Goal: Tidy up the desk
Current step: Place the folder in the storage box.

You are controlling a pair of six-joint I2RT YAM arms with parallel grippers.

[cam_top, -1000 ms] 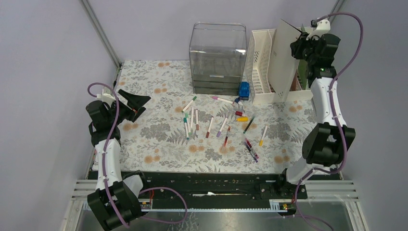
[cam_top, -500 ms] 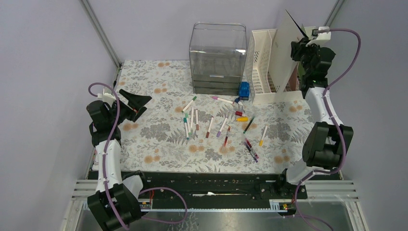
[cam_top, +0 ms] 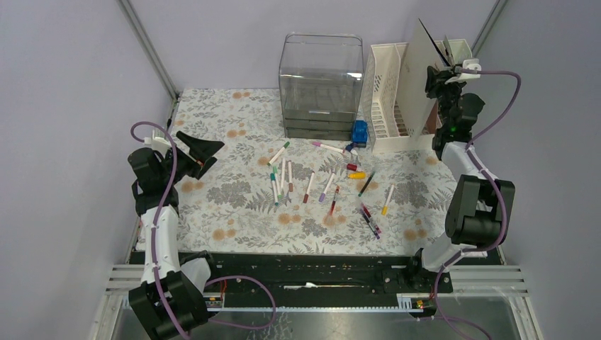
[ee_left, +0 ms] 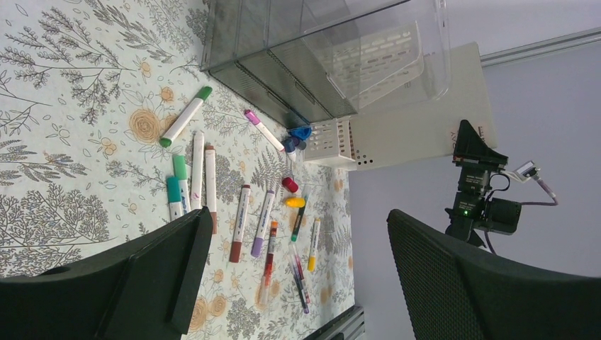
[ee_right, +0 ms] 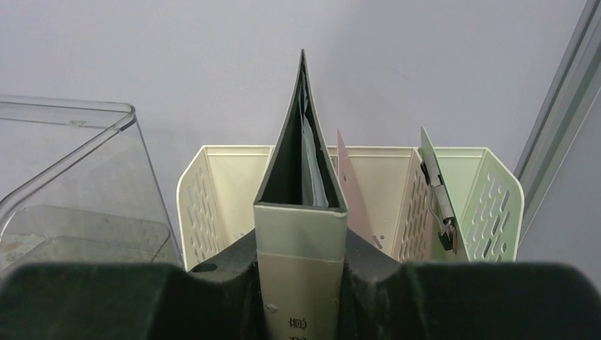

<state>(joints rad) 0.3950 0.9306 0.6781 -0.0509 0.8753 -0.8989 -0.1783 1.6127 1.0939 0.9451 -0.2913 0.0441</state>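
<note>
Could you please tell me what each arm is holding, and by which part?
The right gripper has its fingers clamped on a beige binder across its spine; the left gripper is open, holding nothing.

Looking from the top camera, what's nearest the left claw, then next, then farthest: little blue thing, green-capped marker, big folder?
1. Green-capped marker, in the middle.
2. Little blue thing, beside the clear box.
3. Big folder, far right, in the right gripper.

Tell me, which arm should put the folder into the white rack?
The right arm. The right tool is shut on the folder, right at the white rack. The left tool hangs open at the other side of the desk.
</note>
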